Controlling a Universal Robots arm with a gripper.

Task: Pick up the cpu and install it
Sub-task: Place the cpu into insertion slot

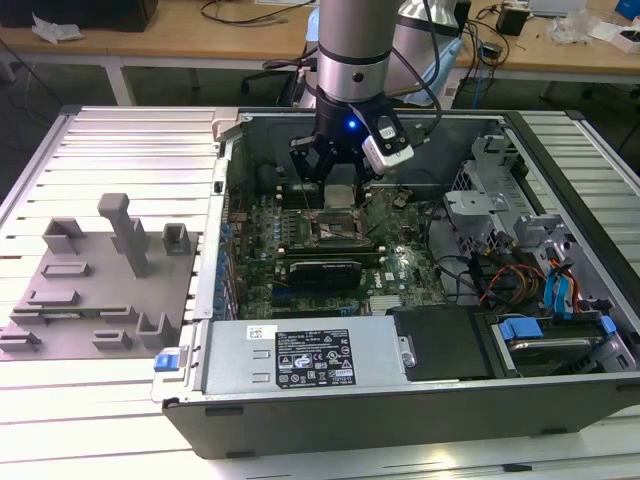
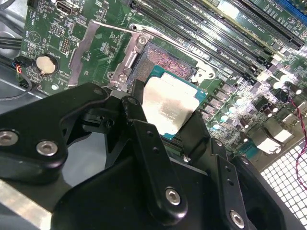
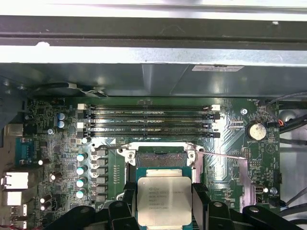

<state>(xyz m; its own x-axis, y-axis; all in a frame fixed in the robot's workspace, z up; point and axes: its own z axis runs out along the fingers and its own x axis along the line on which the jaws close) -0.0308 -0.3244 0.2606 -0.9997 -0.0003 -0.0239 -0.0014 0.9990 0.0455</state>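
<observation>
My gripper point(image 1: 340, 178) hangs inside the open computer case point(image 1: 300, 420) over the motherboard. It is shut on the cpu point(image 2: 168, 108), a flat square chip with a silvery top and green rim, pinched at two opposite edges by the black fingers point(image 2: 195, 132). In the first wrist view the cpu point(image 3: 164, 199) sits level between the fingers point(image 3: 199, 201), just above and slightly off the open socket point(image 3: 160, 160). The socket point(image 2: 165, 60) shows bare pins, with its metal load frame point(image 2: 93, 48) swung open to one side. In the exterior view the cpu point(image 1: 340, 193) hovers above the socket point(image 1: 338, 228).
Memory slots point(image 3: 148, 120) run beside the socket, and capacitors point(image 3: 80, 175) line its other side. A power supply with a black label point(image 1: 312, 360) lies at the case front. Drive bays with blue tabs point(image 1: 560, 290) and cables fill the exterior view's right. A grey fixture block point(image 1: 90, 280) sits left of the case.
</observation>
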